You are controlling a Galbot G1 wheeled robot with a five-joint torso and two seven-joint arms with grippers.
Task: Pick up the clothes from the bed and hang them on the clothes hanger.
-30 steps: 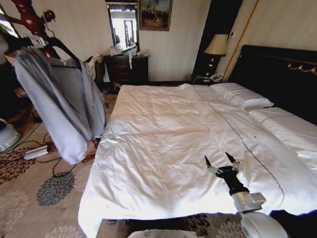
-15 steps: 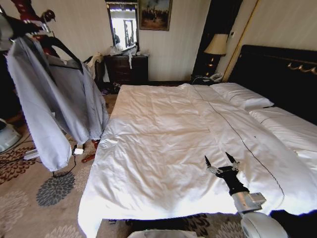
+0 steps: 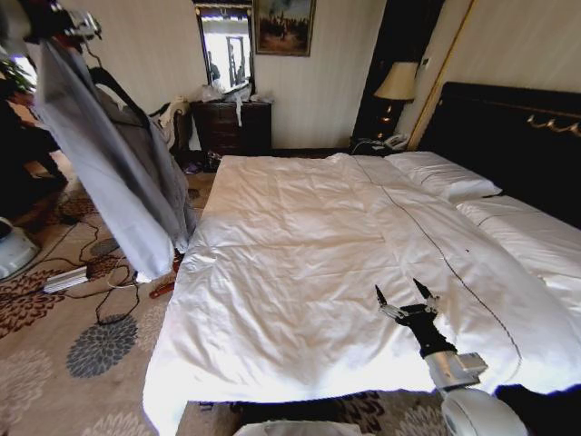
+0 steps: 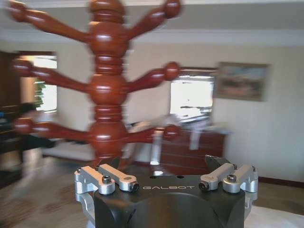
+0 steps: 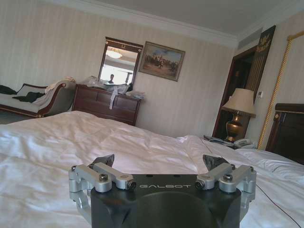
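The clothes, a light grey jacket (image 3: 109,163), hang on the black clothes hanger (image 3: 123,95) at the far left, off the bed (image 3: 300,236) and above the carpet. My left gripper (image 3: 68,23) is at the top left corner by the hanger's top. In the left wrist view my left gripper (image 4: 164,161) is open with nothing between its fingers, facing the red-brown coat stand (image 4: 108,90). My right gripper (image 3: 404,292) rests open over the near right part of the white duvet, and the right wrist view shows that gripper (image 5: 161,161) empty above the bed (image 5: 71,137).
A dark dresser (image 3: 234,125) with a mirror stands at the far wall. A lamp (image 3: 397,84) and the black headboard (image 3: 508,127) are at the right. Cables and a power strip (image 3: 68,278) lie on the patterned carpet left of the bed. A sofa (image 5: 28,97) stands far off.
The jacket on its hanger has risen toward the top left corner and its lower end has swung. The right arm has not moved.
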